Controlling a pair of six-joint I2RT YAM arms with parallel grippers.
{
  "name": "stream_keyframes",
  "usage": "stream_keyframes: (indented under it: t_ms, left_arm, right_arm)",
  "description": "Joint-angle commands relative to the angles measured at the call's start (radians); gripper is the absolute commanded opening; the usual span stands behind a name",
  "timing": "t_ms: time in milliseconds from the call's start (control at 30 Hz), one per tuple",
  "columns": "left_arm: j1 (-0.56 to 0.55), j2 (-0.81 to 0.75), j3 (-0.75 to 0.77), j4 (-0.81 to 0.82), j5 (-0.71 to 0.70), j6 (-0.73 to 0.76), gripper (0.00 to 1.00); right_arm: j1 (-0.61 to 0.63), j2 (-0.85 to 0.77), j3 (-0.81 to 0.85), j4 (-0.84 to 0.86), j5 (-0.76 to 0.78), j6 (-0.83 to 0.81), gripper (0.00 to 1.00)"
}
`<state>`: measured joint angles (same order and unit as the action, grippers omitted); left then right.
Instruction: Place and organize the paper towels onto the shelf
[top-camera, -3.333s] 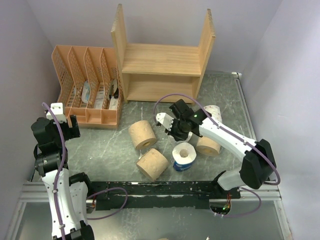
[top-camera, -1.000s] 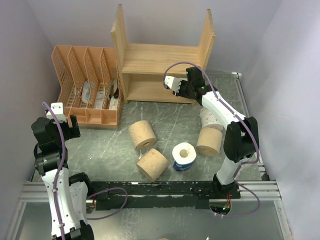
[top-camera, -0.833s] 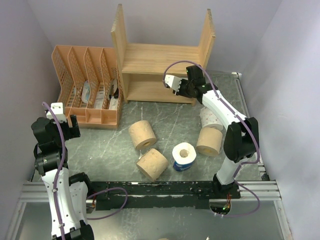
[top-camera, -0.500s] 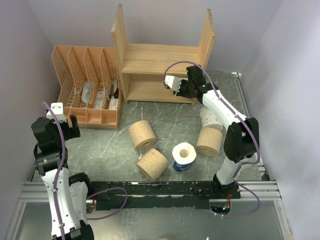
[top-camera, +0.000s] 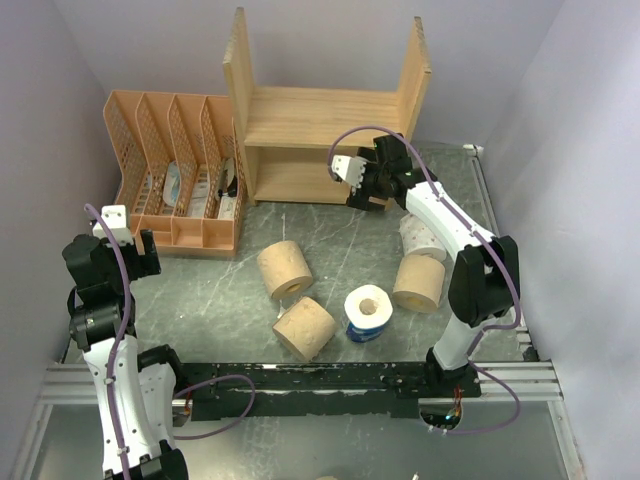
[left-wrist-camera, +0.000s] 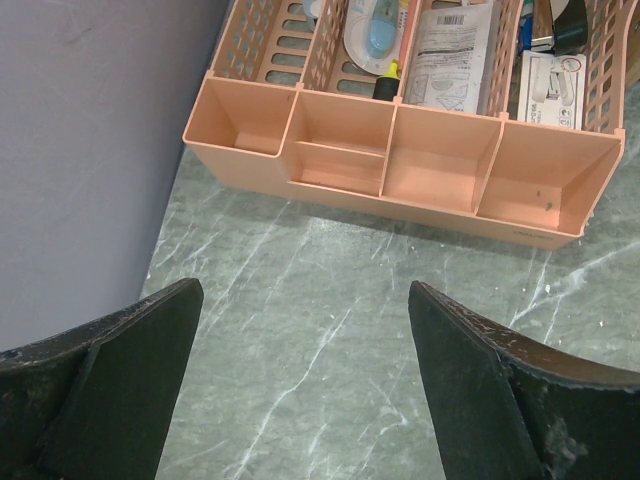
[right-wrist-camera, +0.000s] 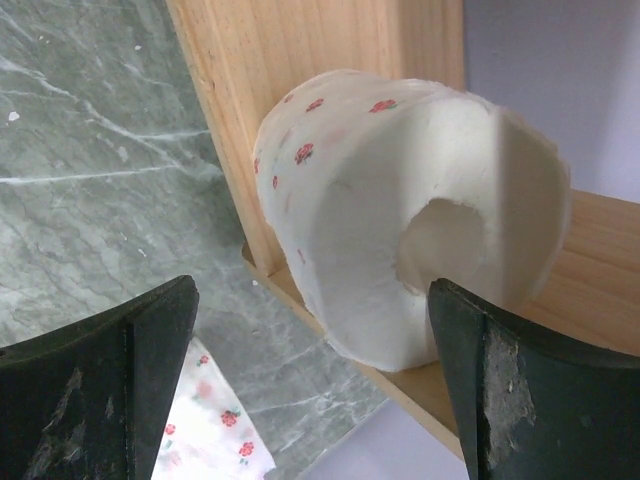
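**Q:** Right gripper (top-camera: 366, 192)?
**A:** Fingers spread, one on either side of a white printed roll (right-wrist-camera: 400, 220). The roll rests on the shelf (top-camera: 320, 120) lower board against the right panel, at the counter's far edge.
**Q:** Left gripper (left-wrist-camera: 300, 300)?
**A:** Spread and holding nothing, by the orange organizer (left-wrist-camera: 440, 170) near the left edge. The other rolls (top-camera: 284, 268) lie mid-counter.

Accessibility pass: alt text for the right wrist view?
A white paper towel roll with small red print rests in a corner of the wooden shelf, hollow core toward the camera. The jaws stand open at either side of the foreground; a second printed roll shows lower left on the marbled table.
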<state>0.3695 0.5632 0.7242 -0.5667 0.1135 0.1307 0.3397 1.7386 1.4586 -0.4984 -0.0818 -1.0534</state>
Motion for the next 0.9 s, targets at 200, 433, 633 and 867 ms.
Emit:
stream_keyframes:
  t_ms: [200,433,633,867]
  left_arm:
    - [0.004,-0.001,0.017,0.016,0.0,-0.004,0.97]
    - [0.004,0.004,0.017,0.016,0.002,-0.002,0.96]
    - [0.003,-0.001,0.017,0.016,0.002,-0.002,0.97]
    - [0.003,0.018,0.018,0.016,-0.002,-0.003,0.96]
  right_arm:
    - [0.068,-0.231,-0.024,-0.02,0.027,0.078,1.0]
    - [0.09,-0.36,-0.057,-0.203,-0.05,0.099,1.0]
    - [0.111,-0.417,-0.092,-0.474,-0.196,0.189,1.0]
    - [0.295,-0.434,-0.071,-0.702,-0.145,0.269,1.0]
